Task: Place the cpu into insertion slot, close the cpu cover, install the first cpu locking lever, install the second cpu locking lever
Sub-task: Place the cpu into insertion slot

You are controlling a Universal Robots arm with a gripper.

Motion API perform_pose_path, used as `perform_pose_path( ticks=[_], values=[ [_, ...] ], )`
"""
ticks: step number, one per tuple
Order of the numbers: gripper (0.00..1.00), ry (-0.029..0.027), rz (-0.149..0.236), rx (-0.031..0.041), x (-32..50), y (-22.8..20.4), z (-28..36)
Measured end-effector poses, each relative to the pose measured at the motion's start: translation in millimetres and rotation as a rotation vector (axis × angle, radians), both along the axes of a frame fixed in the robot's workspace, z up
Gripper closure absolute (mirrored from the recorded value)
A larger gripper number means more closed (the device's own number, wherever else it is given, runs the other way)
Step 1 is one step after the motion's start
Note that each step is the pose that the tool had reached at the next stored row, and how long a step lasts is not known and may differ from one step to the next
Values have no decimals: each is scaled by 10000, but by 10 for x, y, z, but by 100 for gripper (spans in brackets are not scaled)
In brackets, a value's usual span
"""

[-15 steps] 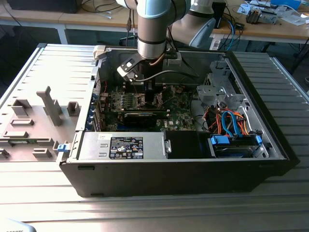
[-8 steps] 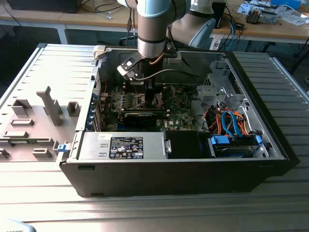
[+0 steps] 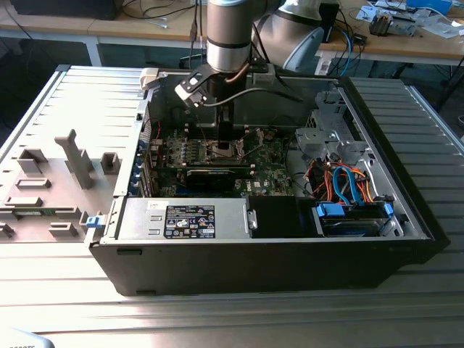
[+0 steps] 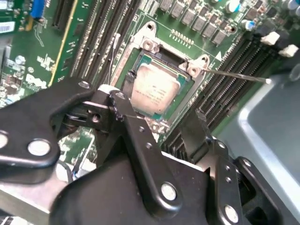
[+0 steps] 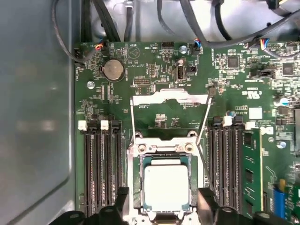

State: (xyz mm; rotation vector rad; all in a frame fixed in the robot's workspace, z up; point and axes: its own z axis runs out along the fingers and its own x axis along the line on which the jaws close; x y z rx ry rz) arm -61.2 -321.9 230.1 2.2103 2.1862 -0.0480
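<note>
You see the arm [image 3: 228, 43] coming straight down in the upper middle of the exterior view, into the open case [image 3: 217, 268] that lies on its side on the ribbed metal tabletop [image 3: 217, 322]. Your gripper [image 3: 226, 134] hangs low inside the case, just over the middle of the green board [image 3: 272, 170]. In the first wrist view the cpu [image 5: 166, 186] sits flat and square in the slot [image 5: 165, 161], silver top up, with its green rim showing all round. The gripper is spread and pinches nothing. Its two black fingers [image 5: 123, 202] stand one on each side of the slot, so the cpu lies right between them and a little below. You cannot tell from these views whether either finger touches the socket's metal border. In the second wrist view you look past the black linkages at the same chip, again seated level in its recess. The cover [image 5: 169, 97] does not lie over the cpu. Its silver bar shows beyond the socket, towards the coin cell [image 5: 113, 70], with two thin arms running back to the socket's corners. Banks of long memory slots [image 5: 101, 173] flank the socket on both sides. Near the exterior view's lower right you have orange and blue cables [image 3: 348, 185] bundled inside the case, well apart from the gripper.
</note>
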Motion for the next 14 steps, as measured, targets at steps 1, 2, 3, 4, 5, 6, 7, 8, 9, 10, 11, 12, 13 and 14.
perform_pose_path(
  ticks=[1, 2, 3, 4, 5, 6, 7, 8, 9, 10, 11, 12, 13, 14],
  values=[
    [40, -2, 46, 3, 1, 0, 0],
    [47, -2, 172, 3, 1, 0, 0],
    [53, -2, 398, 2, 1, 0, 0],
    [58, -1, 649, 0, 0, 0, 1],
    [58, -2, 834, -1, 0, 0, 0],
    [65, 0, 1161, -5, 0, -1, 1],
    [71, 0, 1333, -6, 0, 0, 1],
    [76, 1, 1467, -10, 0, -1, 2],
    [83, 6, 1576, -56, -2, -2, 37],
    [89, 7, 1601, -111, -1, -2, 139],
    [89, 9, 1603, -137, -1, -2, 245],
    [89, 10, 1602, -140, -2, -2, 295],
    [89, 10, 1601, -141, -2, -2, 335],
    [89, 10, 1600, -141, -2, -2, 372]
  ],
)
